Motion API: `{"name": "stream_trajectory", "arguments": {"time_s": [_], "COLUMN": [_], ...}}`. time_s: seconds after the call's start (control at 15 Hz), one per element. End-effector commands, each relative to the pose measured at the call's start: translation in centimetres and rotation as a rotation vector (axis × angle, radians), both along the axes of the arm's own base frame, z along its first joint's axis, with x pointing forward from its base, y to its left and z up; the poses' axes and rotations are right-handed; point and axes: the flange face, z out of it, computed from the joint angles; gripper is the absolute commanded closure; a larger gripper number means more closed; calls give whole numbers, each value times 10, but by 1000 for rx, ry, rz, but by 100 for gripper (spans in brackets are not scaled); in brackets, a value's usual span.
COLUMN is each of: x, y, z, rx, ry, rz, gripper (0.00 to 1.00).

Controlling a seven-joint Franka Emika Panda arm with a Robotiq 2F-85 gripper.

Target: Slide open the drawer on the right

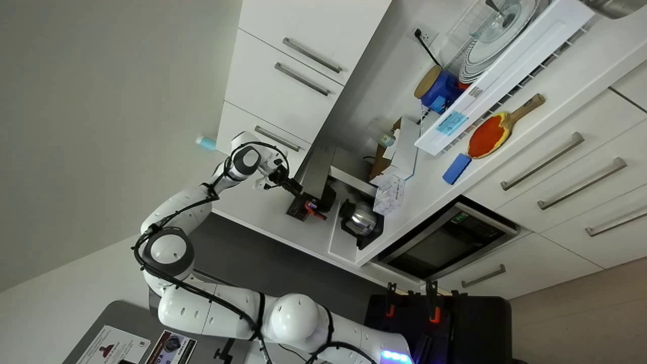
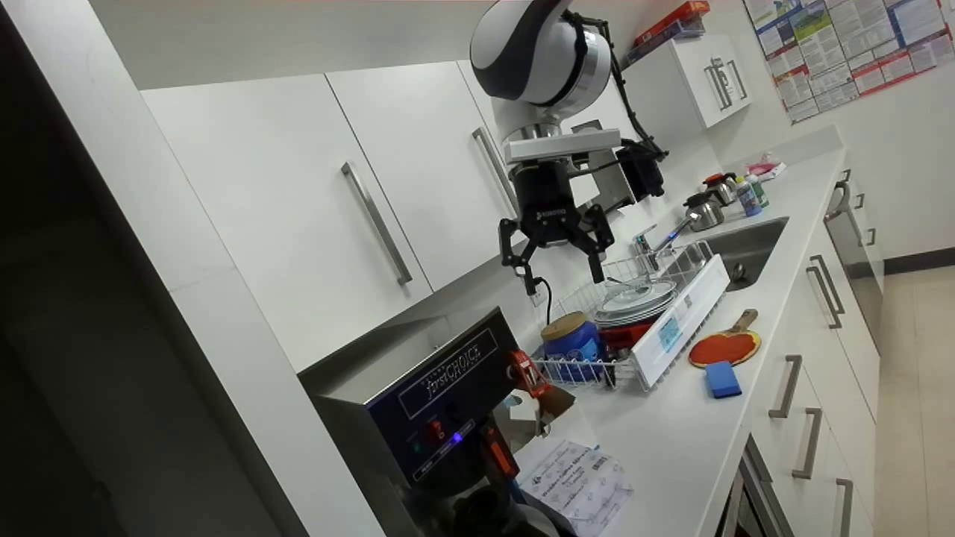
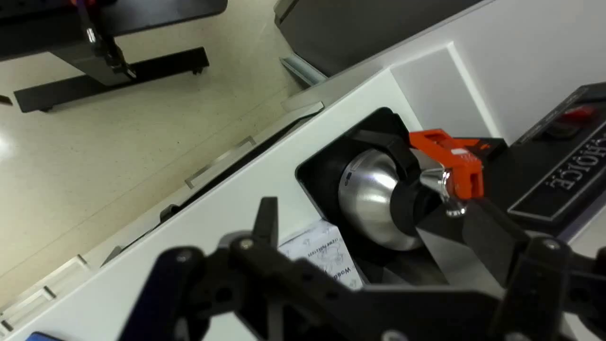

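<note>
Hanging downward, the black two-fingered gripper (image 2: 565, 282) is spread wide! Under the white counter (image 2: 656, 440), wide white flat-fronted drawers (image 1: 601, 191) with slim silver bar handles (image 1: 583, 183) sit closed — fronts outward, long axes along its edge; which is meant, I can't tell. And that white wire rack (image 2: 623, 365) — it's holding stacked white plates (image 2: 634, 307), a blue tan-lidded jar (image 2: 574, 347).

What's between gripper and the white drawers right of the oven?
The countertop: the gripper hangs higher than it, the white drawers sit below it, so likely out and around. Nothing visible stands before the drawers.
</note>
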Motion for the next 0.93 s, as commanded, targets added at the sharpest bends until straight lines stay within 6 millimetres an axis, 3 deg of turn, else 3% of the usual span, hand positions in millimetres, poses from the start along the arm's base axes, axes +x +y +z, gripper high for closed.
{"name": "stream_trajectory", "arguments": {"time_s": [0.0, 0.27, 0.47, 0.6, 0.87], "x": [10, 13, 4, -4, -28], "y": [-59, -153, -225, -269, -343], "z": [17, 19, 8, -11, -70], "rx": [34, 39, 25, -9, -91], "ry": [-83, -135, -168, -196, -180], "rz": [-59, -151, -230, -278, -412], "gripper": [0, 0, 0, 0, 0]}}
